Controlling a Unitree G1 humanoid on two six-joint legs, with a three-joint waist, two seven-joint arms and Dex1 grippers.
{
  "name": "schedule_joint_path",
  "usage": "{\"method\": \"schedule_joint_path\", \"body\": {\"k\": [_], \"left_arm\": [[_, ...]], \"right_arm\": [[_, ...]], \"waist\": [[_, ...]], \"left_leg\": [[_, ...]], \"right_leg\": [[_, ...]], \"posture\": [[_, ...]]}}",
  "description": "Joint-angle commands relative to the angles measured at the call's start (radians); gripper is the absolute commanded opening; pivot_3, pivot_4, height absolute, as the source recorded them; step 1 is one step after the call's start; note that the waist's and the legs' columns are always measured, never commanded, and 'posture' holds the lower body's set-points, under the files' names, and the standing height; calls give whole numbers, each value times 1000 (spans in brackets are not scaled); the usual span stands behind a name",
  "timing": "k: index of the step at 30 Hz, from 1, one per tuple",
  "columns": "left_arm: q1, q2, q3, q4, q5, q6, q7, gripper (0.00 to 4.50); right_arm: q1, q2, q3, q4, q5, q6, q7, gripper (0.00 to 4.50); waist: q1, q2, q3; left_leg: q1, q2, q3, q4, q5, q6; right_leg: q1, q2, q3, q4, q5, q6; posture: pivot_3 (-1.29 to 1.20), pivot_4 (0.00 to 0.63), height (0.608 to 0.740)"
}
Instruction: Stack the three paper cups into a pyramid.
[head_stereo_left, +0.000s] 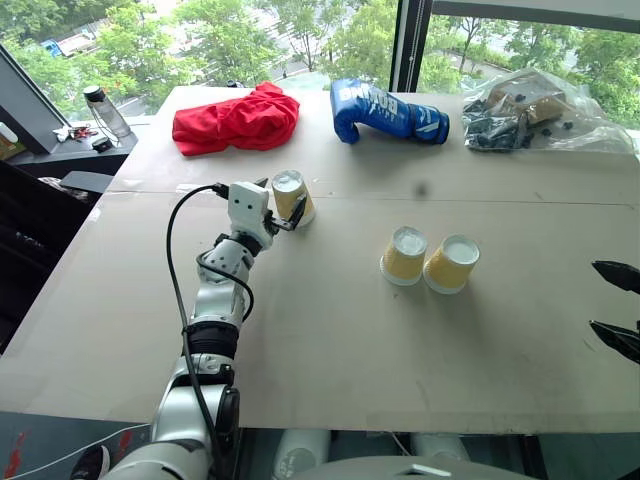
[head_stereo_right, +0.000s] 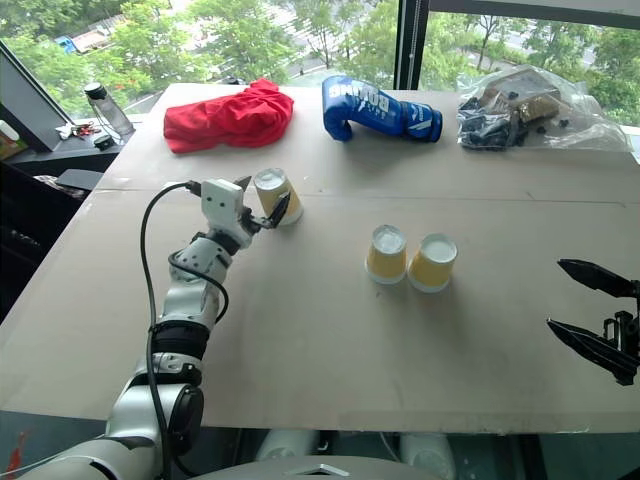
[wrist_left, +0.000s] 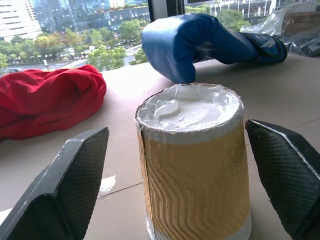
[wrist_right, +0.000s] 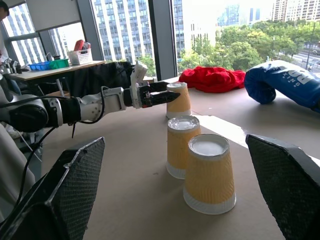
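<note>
Left gripper (wrist_left: 165, 190) jaws open around 1 upturned paper cup (head_stereo_left: 291, 196) without touching, 2 other cups (head_stereo_left: 404, 255) (head_stereo_left: 452, 263) side by side mid-tabletop (head_stereo_left: 330, 350), right gripper (head_stereo_right: 592, 307) jaws open, well apart.

Open tabletop (head_stereo_left: 330, 340): we find bare board on the near half, wide passage. Mid-table obstacles: two paper cups (head_stereo_left: 430, 260) upside down, touching; a third cup (head_stereo_left: 292, 196) apart to their left, between our left gripper's (head_stereo_left: 285, 207) spread fingers. Far edge blocked by red cloth (head_stereo_left: 235, 120), blue boxing glove (head_stereo_left: 385, 112), plastic bag (head_stereo_left: 540, 112).
</note>
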Motion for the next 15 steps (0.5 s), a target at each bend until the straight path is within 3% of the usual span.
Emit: {"method": "schedule_joint_path", "body": {"k": [1, 2, 6, 7, 9, 15], "left_arm": [[-37, -1, 11, 65, -5, -68, -3, 4500], [-46, -2, 12, 83, -9, -80, -9, 4500], [-78, -6, 17, 142, -19, -120, -30, 3638], [-86, -3, 18, 153, -15, -129, -26, 3038], [-96, 2, 16, 159, -9, -141, -24, 2346], [-128, 18, 1, 86, -41, -139, -115, 2346]], "right_arm": [[4, -3, -43, -23, 16, 7, 15, 4457], [4, -2, -45, -25, 18, 8, 12, 4457], [6, 0, -49, -24, 18, 10, 13, 4500], [6, 0, -50, -22, 17, 10, 14, 4500], [6, 1, -52, -18, 17, 9, 17, 4500], [4, -2, -57, 4, 12, 4, 29, 4500]], "waist": [[-3, 0, 0], [-3, 0, 0], [-2, 0, 0], [-2, 0, 0], [-2, 0, 0], [-2, 0, 0]], "left_leg": [[0, 0, 0, 0, 0, 0], [0, 0, 0, 0, -1, 1], [0, 1, 0, -1, -1, 1], [0, 1, 0, 0, -1, 1], [0, 0, 0, 0, -1, 1], [0, 0, 0, 0, -1, 1]], "right_leg": [[0, 0, 0, 0, 0, 0], [0, 0, 0, -1, 0, 0], [0, 0, 0, 0, 0, 0], [0, 0, 0, 0, 0, 0], [0, 0, 0, -1, 0, 0], [0, 0, -1, -1, 0, 0]], "posture": [[0, 150, 740], [0, 150, 740], [0, 150, 740], [0, 150, 740], [0, 150, 740], [0, 150, 740]]}}
